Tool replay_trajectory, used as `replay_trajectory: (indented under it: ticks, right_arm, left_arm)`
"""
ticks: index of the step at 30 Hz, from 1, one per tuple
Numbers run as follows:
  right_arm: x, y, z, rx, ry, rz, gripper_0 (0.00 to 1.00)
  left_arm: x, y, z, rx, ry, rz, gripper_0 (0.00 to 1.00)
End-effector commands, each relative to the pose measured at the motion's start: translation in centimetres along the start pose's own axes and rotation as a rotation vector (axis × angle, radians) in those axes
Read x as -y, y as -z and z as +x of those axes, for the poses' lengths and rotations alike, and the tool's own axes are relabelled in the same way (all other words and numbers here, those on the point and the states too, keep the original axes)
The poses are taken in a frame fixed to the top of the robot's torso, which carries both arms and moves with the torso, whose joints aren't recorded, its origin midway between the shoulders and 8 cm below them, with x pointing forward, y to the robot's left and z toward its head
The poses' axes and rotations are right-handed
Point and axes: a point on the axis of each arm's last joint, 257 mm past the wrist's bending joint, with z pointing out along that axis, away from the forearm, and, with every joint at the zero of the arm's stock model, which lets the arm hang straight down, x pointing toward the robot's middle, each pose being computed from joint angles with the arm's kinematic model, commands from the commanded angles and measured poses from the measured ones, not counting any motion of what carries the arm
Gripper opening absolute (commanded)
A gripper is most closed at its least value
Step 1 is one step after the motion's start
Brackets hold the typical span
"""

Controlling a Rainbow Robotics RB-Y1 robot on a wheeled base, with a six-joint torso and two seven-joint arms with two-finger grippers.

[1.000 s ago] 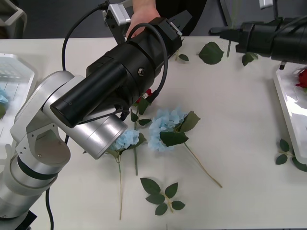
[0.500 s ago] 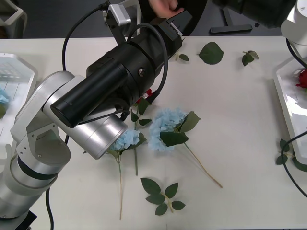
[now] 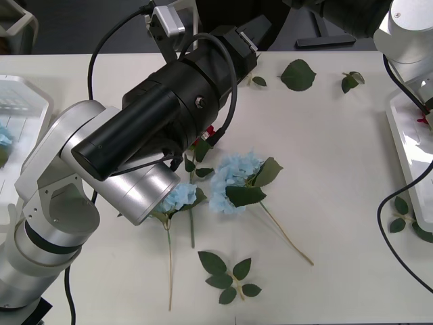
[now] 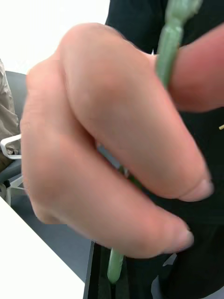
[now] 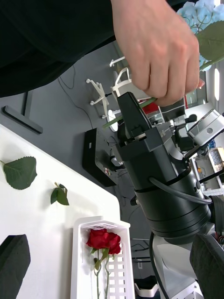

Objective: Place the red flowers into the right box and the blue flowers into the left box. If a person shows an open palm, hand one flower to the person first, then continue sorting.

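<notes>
Pale-blue fluffy hydrangea (image 5: pixel 205 14), thin green stem gripped by right gripper (image 5: pixel 125 108) fingers past the table's far edge, is clasped by person's hand (image 4: pixel 112 145): handover step; next, release.

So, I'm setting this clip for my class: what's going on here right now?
The right gripper, raised past the table's far edge, holds a blue flower by its stem in its jaws while a person's hand closes around the same stem: a handover. The left gripper hangs open over the table's far side. Two more blue flowers lie on the table, and red flowers lie in the right box.
</notes>
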Motion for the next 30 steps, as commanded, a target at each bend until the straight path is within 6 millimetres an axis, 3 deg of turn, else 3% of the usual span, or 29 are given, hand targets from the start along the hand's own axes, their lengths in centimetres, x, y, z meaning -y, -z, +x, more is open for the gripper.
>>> replay_trajectory:
  ticks: [1, 8, 9, 10, 12, 13, 17, 25, 30]
  right_arm:
    - [-0.1, -1.0, -4.0, 0.067, 0.011, 0.002, 0.0]
    - [-0.7, -1.1, -3.6, 0.06, 0.014, -0.008, 0.0]
    - [-0.7, -1.2, -3.7, 0.061, 0.015, -0.009, 0.27]
    - [-0.6, -1.2, -3.6, 0.06, 0.013, -0.008, 0.44]
    - [-0.9, -1.2, -3.4, 0.054, 0.013, -0.017, 0.65]
    - [-1.1, -1.2, -3.3, 0.049, 0.014, -0.027, 0.75]
    - [-1.7, -0.9, -2.8, 0.026, 0.022, -0.062, 0.88]
    - [-2.5, -0.2, -1.7, -0.024, 0.047, -0.132, 0.9]
    - [-4.3, 1.5, 1.0, -0.114, 0.057, -0.241, 0.9]
  left_arm:
    - [1.4, 0.2, 0.8, -0.016, 0.035, 0.036, 1.0]
    - [1.4, 0.2, 0.8, -0.016, 0.035, 0.036, 1.0]
    - [1.4, 0.2, 0.8, -0.016, 0.035, 0.036, 1.0]
    - [1.4, 0.2, 0.8, -0.016, 0.035, 0.036, 1.0]
    - [1.4, 0.2, 0.8, -0.016, 0.035, 0.036, 1.0]
    - [1.4, 0.2, 0.8, -0.016, 0.035, 0.036, 1.0]
    - [1.4, 0.2, 0.8, -0.016, 0.035, 0.036, 1.0]
    - [1.4, 0.2, 0.8, -0.016, 0.035, 0.036, 1.0]
    - [1.4, 0.2, 0.8, -0.016, 0.035, 0.036, 1.0]
